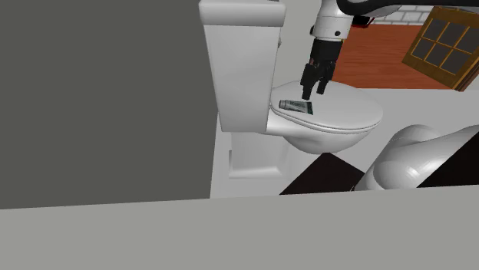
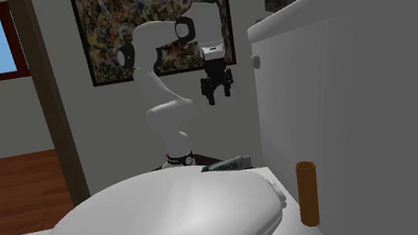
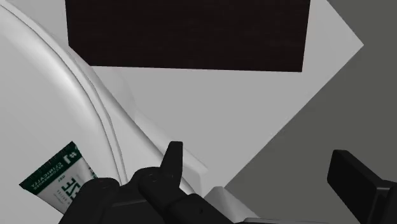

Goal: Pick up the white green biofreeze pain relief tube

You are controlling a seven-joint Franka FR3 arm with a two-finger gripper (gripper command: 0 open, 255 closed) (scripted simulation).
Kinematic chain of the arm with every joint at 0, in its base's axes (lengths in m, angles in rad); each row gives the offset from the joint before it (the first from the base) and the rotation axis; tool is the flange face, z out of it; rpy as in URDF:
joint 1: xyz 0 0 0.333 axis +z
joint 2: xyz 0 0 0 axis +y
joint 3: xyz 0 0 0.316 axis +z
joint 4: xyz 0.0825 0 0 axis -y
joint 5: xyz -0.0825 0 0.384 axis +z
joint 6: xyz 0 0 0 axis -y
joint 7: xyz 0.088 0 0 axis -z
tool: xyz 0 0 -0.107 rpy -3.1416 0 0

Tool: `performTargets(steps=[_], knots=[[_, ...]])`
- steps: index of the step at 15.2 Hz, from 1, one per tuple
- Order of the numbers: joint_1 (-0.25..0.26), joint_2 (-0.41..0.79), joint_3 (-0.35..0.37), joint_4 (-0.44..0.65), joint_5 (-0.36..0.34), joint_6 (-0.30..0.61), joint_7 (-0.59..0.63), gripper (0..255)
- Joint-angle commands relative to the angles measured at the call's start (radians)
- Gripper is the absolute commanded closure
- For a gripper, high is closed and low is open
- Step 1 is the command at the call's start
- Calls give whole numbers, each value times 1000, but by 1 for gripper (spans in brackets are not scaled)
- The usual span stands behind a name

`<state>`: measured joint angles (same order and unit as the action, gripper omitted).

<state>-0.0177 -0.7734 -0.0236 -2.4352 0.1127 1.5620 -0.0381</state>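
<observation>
A white robot arm [image 1: 335, 23] reaches over a white toilet whose lid [image 1: 341, 115] is shut. A white and green tube [image 1: 296, 106] lies flat on the lid, at the end next to the tank [image 1: 242, 61], on the shoulder view's left. The black jaws hover well above the tube and off to one side of it, pointing down, spread apart and gripping nothing. They do not touch it. The wrist view shows the tube to one side of the jaws, not between them. The approach is still under way. Centring, lowering, closing and lifting are all yet to do.
</observation>
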Motion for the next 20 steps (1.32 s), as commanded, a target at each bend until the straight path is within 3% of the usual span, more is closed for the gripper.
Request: performTargets(steps=[1, 7, 13, 20], knots=[[0, 0, 0, 0, 0, 0, 0, 0], [1, -1, -102, -131, -129, 229, -257, 0], [8, 88, -226, -196, -229, 497, -508, 0], [75, 292, -398, -173, -259, 821, -818, 0]])
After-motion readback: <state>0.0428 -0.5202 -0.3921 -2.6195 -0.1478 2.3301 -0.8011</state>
